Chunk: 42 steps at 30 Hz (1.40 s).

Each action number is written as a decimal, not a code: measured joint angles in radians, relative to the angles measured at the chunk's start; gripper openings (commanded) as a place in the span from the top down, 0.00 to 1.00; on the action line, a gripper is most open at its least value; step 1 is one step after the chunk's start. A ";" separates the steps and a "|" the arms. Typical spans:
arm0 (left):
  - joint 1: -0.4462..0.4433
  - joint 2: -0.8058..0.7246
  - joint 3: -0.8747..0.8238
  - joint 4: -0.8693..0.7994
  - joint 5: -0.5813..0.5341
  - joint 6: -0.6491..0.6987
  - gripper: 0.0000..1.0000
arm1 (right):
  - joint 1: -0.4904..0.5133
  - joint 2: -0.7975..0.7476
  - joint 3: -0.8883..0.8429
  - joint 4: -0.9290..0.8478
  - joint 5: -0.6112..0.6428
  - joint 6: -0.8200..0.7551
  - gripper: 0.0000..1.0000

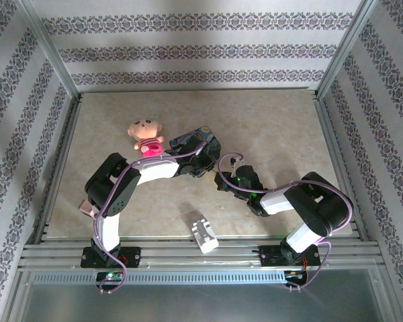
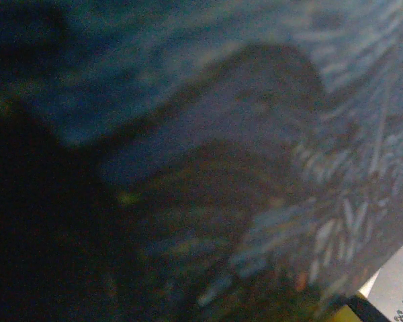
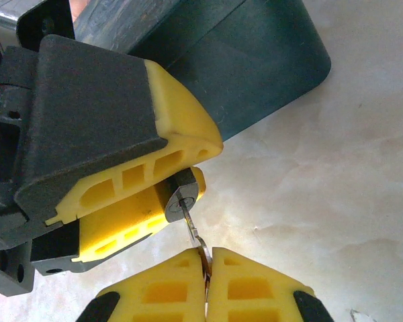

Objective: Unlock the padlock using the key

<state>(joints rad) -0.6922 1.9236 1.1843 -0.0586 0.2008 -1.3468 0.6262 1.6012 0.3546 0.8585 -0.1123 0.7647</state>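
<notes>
Marbled table (image 1: 275,121); doll (image 1: 146,136); white block (image 1: 204,235)

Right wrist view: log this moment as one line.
left gripper shut on padlock | right gripper shut on key | key tip in keyhole

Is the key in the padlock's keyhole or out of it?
In, at least its tip: the key, pinched in the right claw, meets the slot of the padlock held in the left claw. Depth cannot tell.

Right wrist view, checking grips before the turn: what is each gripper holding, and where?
The right gripper pinches the key by its head, blade tip at the keyhole. The left gripper clamps the padlock by its body.
</notes>
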 measured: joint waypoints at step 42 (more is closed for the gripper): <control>0.001 0.010 0.003 0.026 0.001 0.003 1.00 | -0.035 0.046 0.009 0.055 -0.064 -0.008 1.00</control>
<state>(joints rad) -0.6914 1.9331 1.1877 -0.0322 0.2016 -1.3437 0.5907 1.6470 0.3637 0.9134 -0.1768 0.7563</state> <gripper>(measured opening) 0.296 0.042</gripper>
